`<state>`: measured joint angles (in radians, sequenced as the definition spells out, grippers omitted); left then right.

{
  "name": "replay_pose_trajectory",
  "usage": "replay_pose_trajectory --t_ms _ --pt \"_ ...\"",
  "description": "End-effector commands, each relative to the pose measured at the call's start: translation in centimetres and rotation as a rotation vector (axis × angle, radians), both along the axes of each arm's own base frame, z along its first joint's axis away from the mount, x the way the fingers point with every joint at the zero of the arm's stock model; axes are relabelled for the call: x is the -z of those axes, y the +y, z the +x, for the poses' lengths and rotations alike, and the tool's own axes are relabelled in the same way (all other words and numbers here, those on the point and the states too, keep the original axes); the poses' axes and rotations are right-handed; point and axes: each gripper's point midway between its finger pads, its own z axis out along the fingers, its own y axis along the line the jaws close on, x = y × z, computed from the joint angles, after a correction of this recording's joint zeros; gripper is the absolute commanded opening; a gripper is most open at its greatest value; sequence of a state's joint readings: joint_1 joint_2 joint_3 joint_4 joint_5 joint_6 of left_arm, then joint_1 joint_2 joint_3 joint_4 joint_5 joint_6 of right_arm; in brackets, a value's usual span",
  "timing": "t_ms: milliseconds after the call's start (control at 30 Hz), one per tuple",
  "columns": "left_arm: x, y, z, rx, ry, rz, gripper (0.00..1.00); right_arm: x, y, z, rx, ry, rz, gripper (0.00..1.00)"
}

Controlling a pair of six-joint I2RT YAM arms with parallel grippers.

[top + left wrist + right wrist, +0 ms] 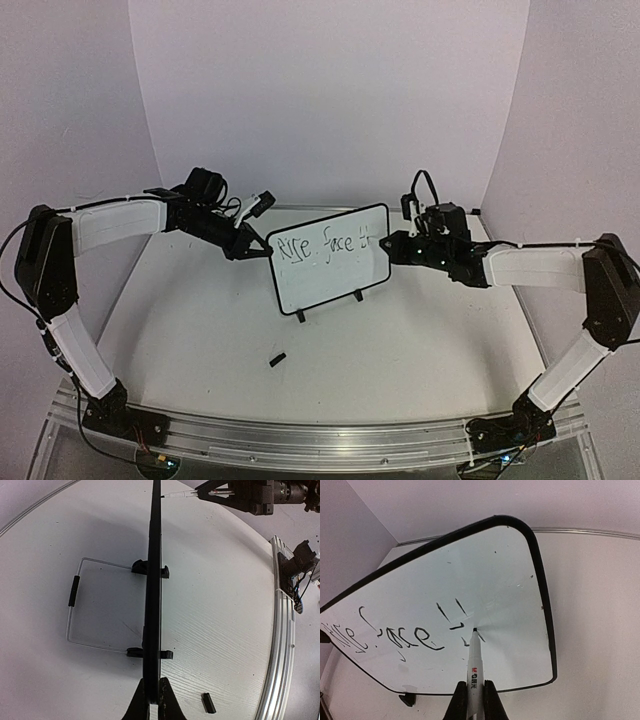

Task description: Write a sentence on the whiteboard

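Note:
The whiteboard (330, 262) stands upright on two black feet at mid table, with a thin black frame. The sentence (322, 244) reads "Rise face" plus a few strokes of a further word, in one line. My left gripper (252, 247) is shut on the board's left edge; in the left wrist view the board (153, 580) shows edge-on between my fingers (136, 705). My right gripper (400, 246) is shut on a white marker (475, 667), whose black tip touches the board (505, 570) beside the last strokes (455, 615).
A small black marker cap (277, 358) lies on the table in front of the board, also seen in the left wrist view (208, 703). A wire stand loop (73, 600) lies behind the board. The metal rail (300, 440) runs along the near table edge.

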<state>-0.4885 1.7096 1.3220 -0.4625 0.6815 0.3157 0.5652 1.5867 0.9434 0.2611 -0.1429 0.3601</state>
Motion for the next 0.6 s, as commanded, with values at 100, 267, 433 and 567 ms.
replay_pose_trajectory --t_ms 100,267,433,567 --pt "5.0 1.0 -1.6 0.006 0.106 0.149 0.0 -3.3 0.1 1.4 0.017 -0.086 0.011 0.0" --pt "5.0 1.0 -1.6 0.006 0.106 0.149 0.0 -2.6 -0.4 1.5 0.042 -0.076 -0.007 0.0" --pt "5.0 1.1 -1.6 0.005 0.108 0.151 0.0 -2.3 -1.2 1.5 0.069 -0.074 -0.016 0.0" --pt "5.0 1.1 -1.6 0.006 0.106 0.151 0.0 -2.2 -1.4 1.5 0.07 -0.07 -0.015 0.0"
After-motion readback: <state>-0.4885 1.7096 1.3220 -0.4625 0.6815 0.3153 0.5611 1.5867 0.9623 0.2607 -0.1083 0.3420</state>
